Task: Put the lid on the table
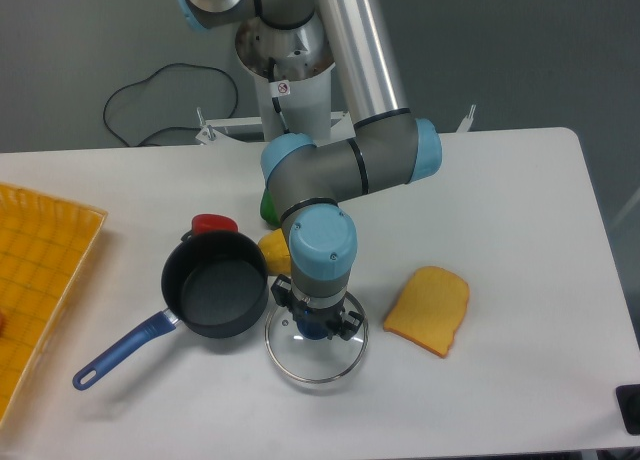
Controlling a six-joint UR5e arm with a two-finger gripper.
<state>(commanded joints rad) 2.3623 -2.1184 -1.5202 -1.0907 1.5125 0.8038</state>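
Clutter is crowding the middle of the table [520,210]: a dark saucepan [215,296] with a blue handle [122,351] is sitting just left of the lid [316,350], its rim nearly touching the lid's metal edge. Behind the pan a red object [213,223] is peeking over the rim, and a yellow object [276,248] is lying between the pan and the arm, partly hidden by the wrist. Further back, a green object [270,205] is showing only as a sliver behind the arm. To the right, well apart from the lid, a yellow-orange toast-shaped piece [429,309] is lying flat. An orange gridded tray [40,270] is occupying the left edge, and a black cable [160,105] is looping behind the table.

The saucepan is standing empty, its dark inside fully showing. What the tray is holding cannot be made out.

The lid is held just above the white tabletop near the front edge, and the gripper [315,323] is pointing straight down over its centre, its fingers closed around the dark blue knob.
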